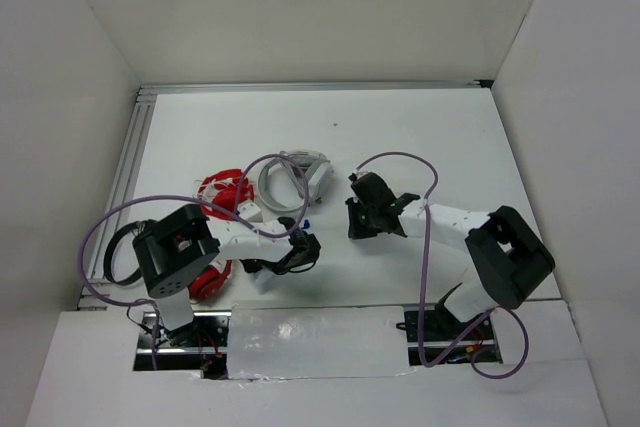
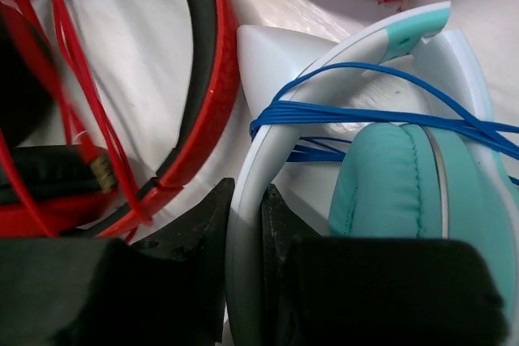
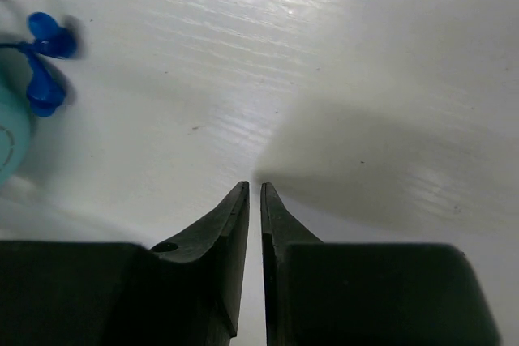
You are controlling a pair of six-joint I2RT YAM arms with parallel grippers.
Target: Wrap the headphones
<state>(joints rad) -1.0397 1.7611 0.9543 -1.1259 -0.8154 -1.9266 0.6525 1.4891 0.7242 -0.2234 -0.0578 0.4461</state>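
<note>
Here the left end effector point(image 2: 247, 188) is clamped on the pale headband point(image 2: 324, 62) of the headphones point(image 2: 389, 192), whose teal cushion sits just to its right. Ahead of the fingertips, the blue cable point(image 2: 340, 111) runs in several turns across the band. The right end effector point(image 3: 253, 188) holds nothing, its jaws barely apart over bare surface point(image 3: 365, 79). The blue earbuds lie ahead of it to the left.

The headphones look light, with a stiff, smooth band that may slip or twist in a narrow grip. The cable is thin and limp, and the turns look likely to spring loose. The earbud end is probably the best hold for the free end effector.

The red headphones point(image 2: 207, 95) crowd close on the left end effector's left, their cord a snag risk. The right end effector has open room ahead and to its right.
</note>
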